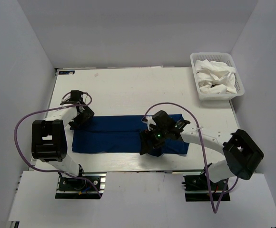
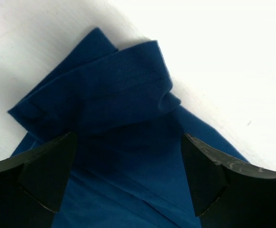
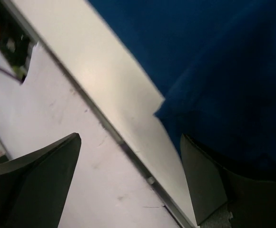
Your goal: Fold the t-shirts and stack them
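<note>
White table [image 1: 128,85], grey walls around. Left jaws spread wide above bunched left end of navy shirt [image 1: 119,135], laid flat in 1 long band near front. Right jaws spread over its near edge. Far right, white shirt [image 1: 214,76] crumpled in basket [image 1: 240,85].

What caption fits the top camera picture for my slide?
Navy t-shirt lies folded on the table; white t-shirt sits crumpled in the basket.

No readable text, brands or numbers in any view; small sticker [image 1: 66,72] at table [image 1: 128,90] far-left corner is illegible
</note>
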